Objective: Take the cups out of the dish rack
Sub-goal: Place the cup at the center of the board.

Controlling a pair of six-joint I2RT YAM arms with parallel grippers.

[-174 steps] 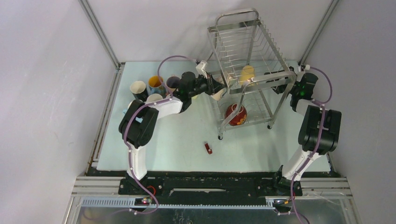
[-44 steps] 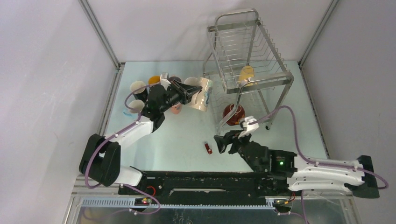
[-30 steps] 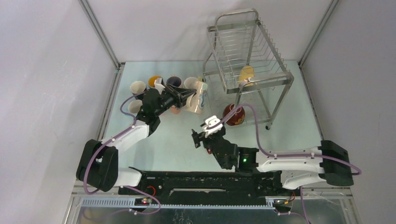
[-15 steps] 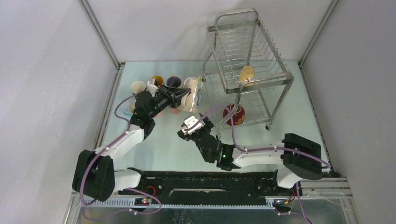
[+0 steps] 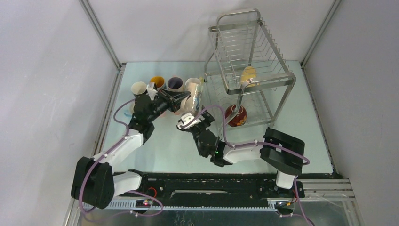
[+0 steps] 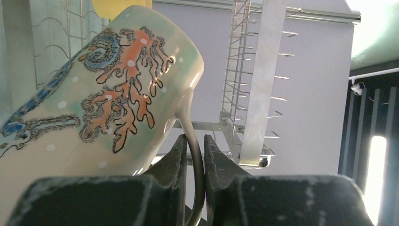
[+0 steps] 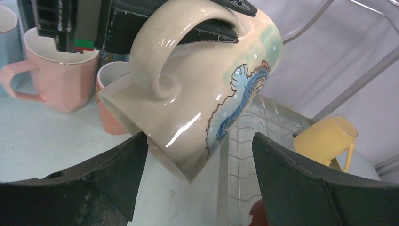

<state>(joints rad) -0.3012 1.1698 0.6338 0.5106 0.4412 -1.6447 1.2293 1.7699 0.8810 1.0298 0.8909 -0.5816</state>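
Note:
My left gripper (image 5: 182,98) is shut on the handle of a cream cup (image 5: 195,95) painted with coral and a blue seahorse. In the left wrist view the fingers pinch the thin handle (image 6: 193,149) and the cup (image 6: 94,94) tilts up to the left. My right gripper (image 7: 197,141) stands open just under that tilted cup (image 7: 202,89), its jaws well apart on either side and touching nothing. The chrome dish rack (image 5: 263,44) holds a yellow cup (image 5: 248,74) and a dark red cup (image 5: 236,116) on its lower tier.
Several unloaded cups stand at the back left of the table: cream (image 5: 139,88), yellow (image 5: 157,82), purple (image 5: 175,84). Two pink cups (image 7: 56,70) and a light blue one (image 7: 7,28) stand close behind the held cup. The rack's leg (image 5: 222,127) is just right of both grippers.
My right arm has swung left across the table, bringing its open gripper under the held cup. My left gripper has drawn the cup slightly left, away from the rack.

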